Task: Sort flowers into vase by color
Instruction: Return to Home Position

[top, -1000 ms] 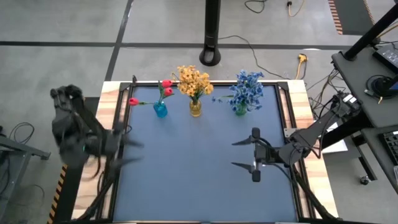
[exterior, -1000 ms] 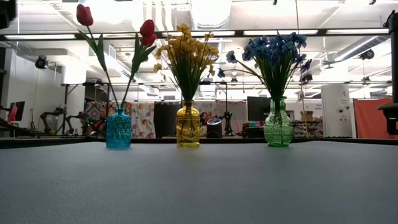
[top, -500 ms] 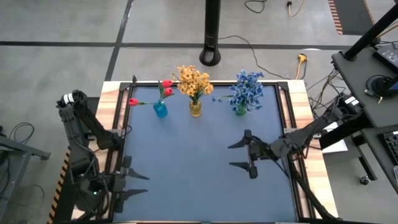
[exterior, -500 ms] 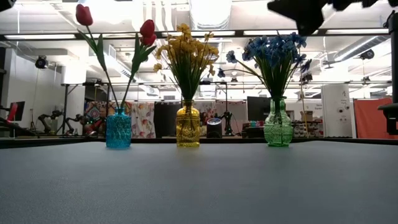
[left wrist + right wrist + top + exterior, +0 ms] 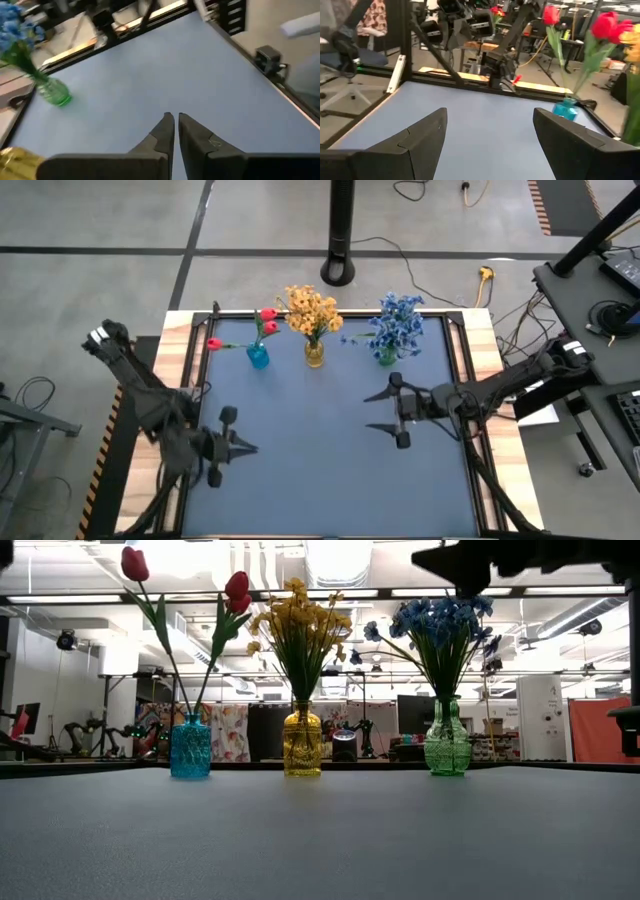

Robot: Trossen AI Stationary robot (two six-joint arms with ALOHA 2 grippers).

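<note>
Three vases stand on their bases in a row near the table's far edge. Red tulip-like flowers (image 5: 266, 320) stick into the blue vase (image 5: 258, 357). Yellow flowers (image 5: 312, 310) stick into the yellow vase (image 5: 314, 354), and blue flowers (image 5: 397, 323) into the green vase (image 5: 387, 357). My left gripper (image 5: 253, 447) hangs over the table's near left part, shut with nothing between its fingers (image 5: 173, 121). My right gripper (image 5: 368, 412) hangs open over the right half, level, short of the green vase, and holds nothing (image 5: 490, 125).
The dark mat (image 5: 320, 480) lies bare between and in front of the grippers. A black frame rail (image 5: 455, 370) and wooden borders edge the table. One red tulip (image 5: 214, 343) leans out over the far left corner. In the low view my right gripper (image 5: 470, 560) shows above the blue flowers.
My left gripper has swung in over the table's near left part, sunk, rolled and shut on nothing. My right gripper has sunk and gone a little toward the table's left and far edges, still open. The vases and flowers have kept still.
</note>
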